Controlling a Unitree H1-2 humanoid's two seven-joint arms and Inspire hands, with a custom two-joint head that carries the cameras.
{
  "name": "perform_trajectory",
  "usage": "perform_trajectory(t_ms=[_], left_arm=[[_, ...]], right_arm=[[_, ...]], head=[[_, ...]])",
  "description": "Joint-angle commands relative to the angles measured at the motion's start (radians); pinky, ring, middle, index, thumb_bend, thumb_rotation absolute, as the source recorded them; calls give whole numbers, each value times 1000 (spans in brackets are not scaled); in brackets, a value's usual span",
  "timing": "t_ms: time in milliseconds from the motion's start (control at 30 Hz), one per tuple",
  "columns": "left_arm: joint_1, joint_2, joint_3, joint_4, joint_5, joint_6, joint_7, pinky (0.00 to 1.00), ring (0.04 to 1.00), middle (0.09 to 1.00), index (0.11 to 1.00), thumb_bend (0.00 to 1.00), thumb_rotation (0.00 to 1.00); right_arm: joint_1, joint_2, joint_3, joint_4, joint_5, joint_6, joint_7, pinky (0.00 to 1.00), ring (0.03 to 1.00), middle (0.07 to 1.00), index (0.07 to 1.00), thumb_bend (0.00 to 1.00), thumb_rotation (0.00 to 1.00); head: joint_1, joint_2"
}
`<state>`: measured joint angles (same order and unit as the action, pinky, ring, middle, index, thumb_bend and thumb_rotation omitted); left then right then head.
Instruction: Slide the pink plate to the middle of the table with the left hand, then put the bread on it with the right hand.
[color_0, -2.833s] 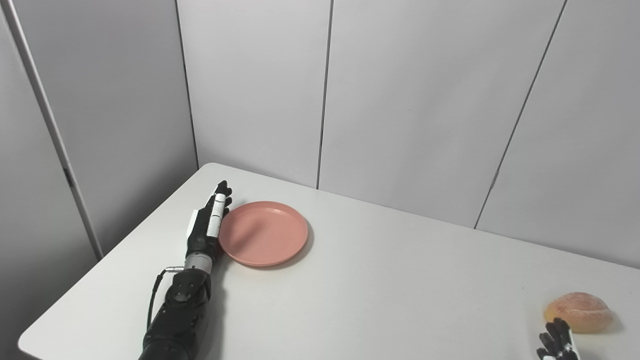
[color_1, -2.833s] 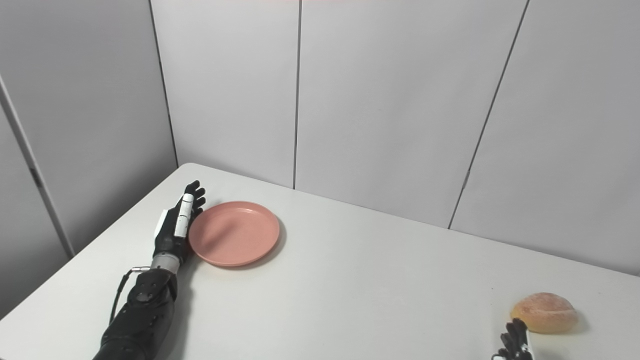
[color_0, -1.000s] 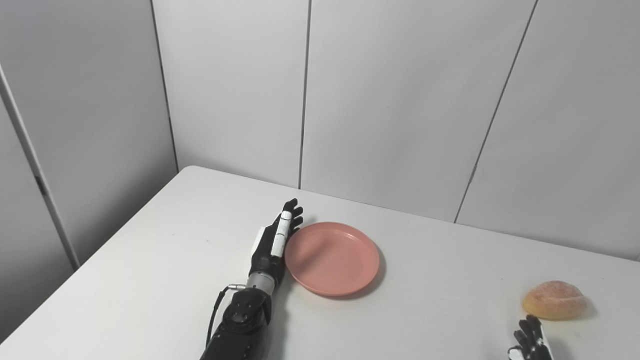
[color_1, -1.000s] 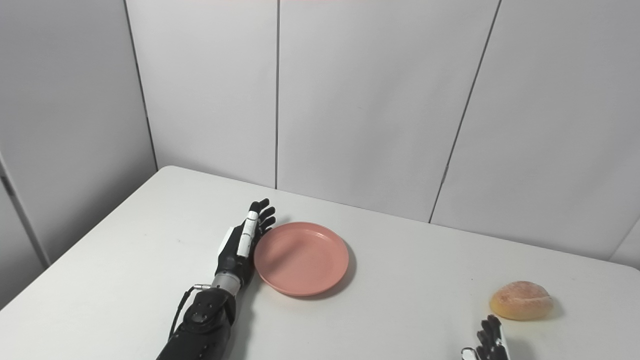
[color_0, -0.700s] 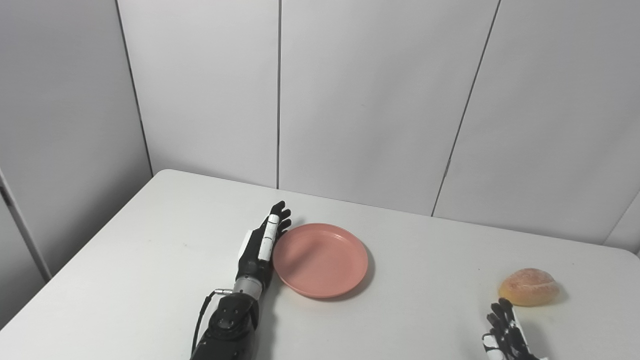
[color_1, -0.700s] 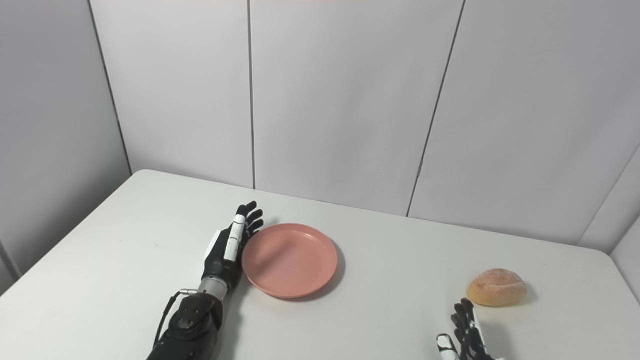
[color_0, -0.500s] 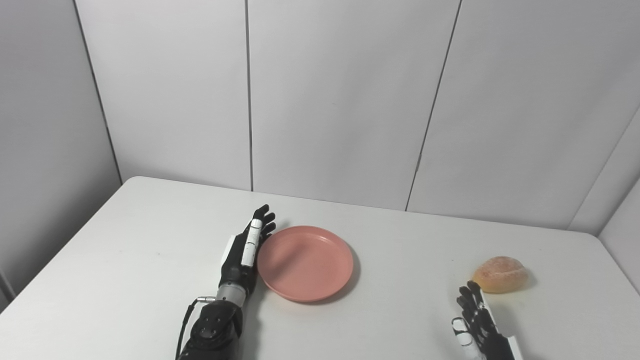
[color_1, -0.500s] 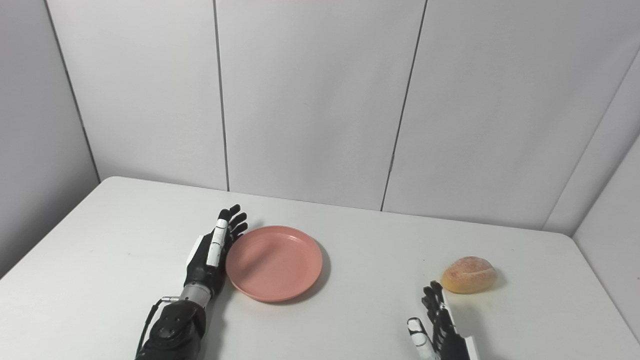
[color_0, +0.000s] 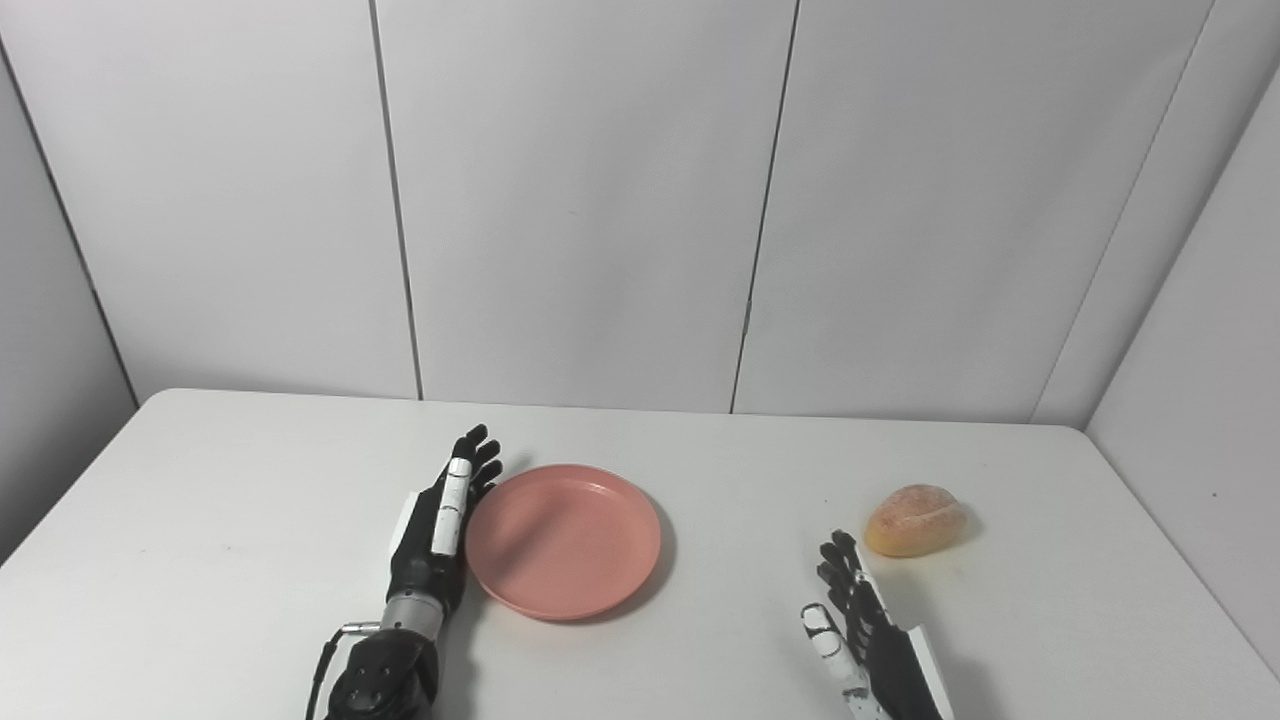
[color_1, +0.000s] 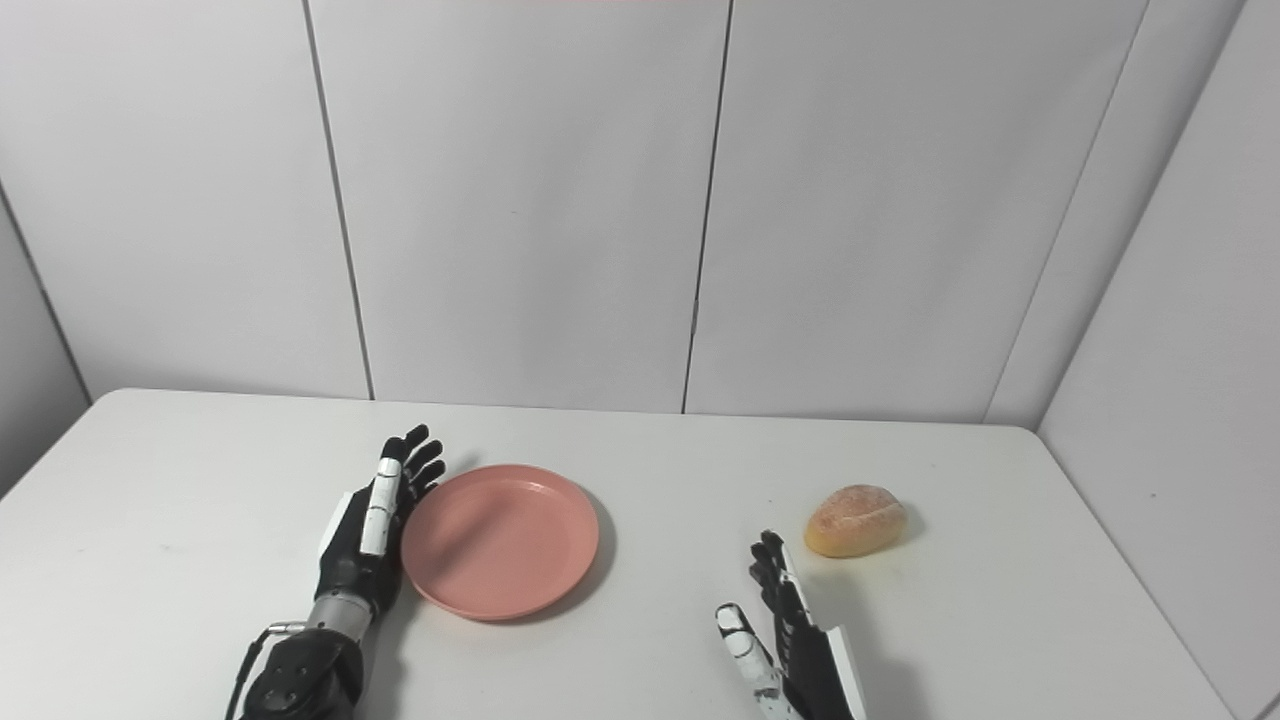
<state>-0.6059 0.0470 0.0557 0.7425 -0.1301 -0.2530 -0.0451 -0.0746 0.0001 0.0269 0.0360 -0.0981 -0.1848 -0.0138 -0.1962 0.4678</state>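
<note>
The left hand (color_0: 440, 525) rests on its edge on the table (color_0: 200, 540), thumb up, fingers straight and slightly spread, pointing away toward the wall (color_0: 580, 200), holding nothing; its palm side touches the left rim of the plate (color_0: 563, 540). The plate sits near the table's middle, right side up. Further right, the right hand (color_0: 865, 635) is open, thumb splayed, fingers aimed at the far wall, gripping nothing. The bread (color_0: 915, 519) lies just beyond those fingertips, apart from them, its long axis running left to right, slightly tilted.
</note>
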Motion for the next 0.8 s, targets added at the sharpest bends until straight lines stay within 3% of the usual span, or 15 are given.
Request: perform_trajectory(t_ms=[0, 767], left_arm=[[-18, -22, -12, 9, 8, -20, -16, 938, 924, 927, 907, 779, 1000], [-27, -53, -48, 12, 28, -15, -35, 966, 953, 953, 914, 788, 1000]], right_arm=[[-4, 9, 5, 17, 0, -56, -10, 972, 943, 959, 977, 641, 809], [-8, 22, 13, 16, -20, -52, -21, 964, 939, 950, 979, 626, 814]], head=[[1, 0], [-19, 10]])
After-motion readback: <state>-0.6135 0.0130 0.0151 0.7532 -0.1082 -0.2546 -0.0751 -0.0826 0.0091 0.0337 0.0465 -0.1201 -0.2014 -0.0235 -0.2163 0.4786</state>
